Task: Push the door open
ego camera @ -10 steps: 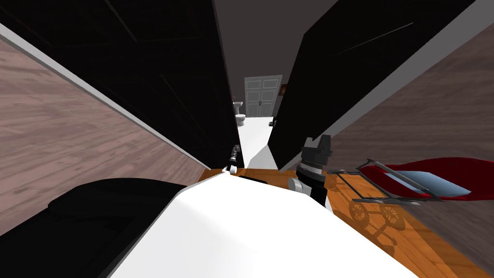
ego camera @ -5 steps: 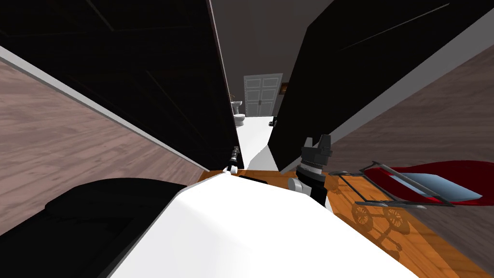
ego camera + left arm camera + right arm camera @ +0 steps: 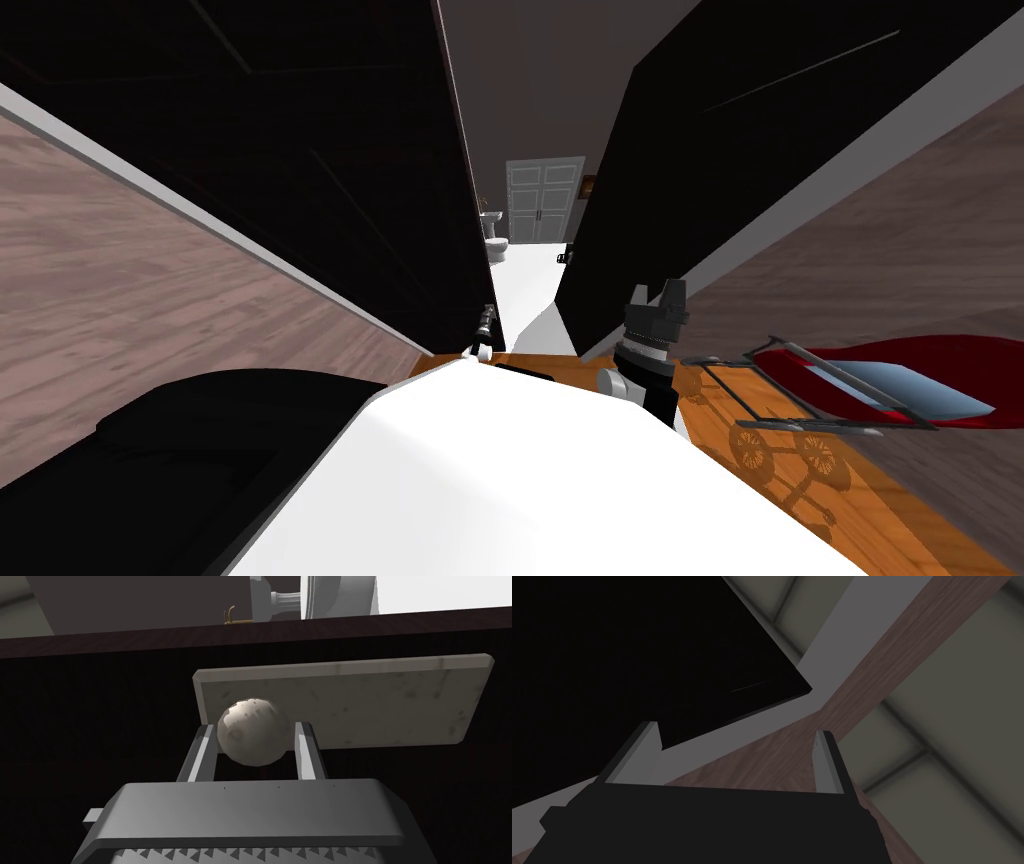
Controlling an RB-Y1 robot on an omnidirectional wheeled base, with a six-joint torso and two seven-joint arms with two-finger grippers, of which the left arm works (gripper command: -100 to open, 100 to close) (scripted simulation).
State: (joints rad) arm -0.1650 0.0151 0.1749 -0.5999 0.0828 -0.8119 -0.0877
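Gripping mottled pale round knob (image 3: 254, 732) on dark door (image 3: 100, 721), left hand (image 3: 256, 729); right hand (image 3: 735, 732) released.

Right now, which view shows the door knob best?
The left wrist view: the knob sits large, clamped in the left gripper, against its pale plate. The head view gives a tiny speck at the door edge; the right wrist view faces elsewhere.

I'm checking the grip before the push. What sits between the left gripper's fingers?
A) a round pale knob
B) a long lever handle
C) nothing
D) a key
A: the left gripper is shut on the round pale knob, its fingers pressing the knob's sides, in front of the pale plate on the dark door.
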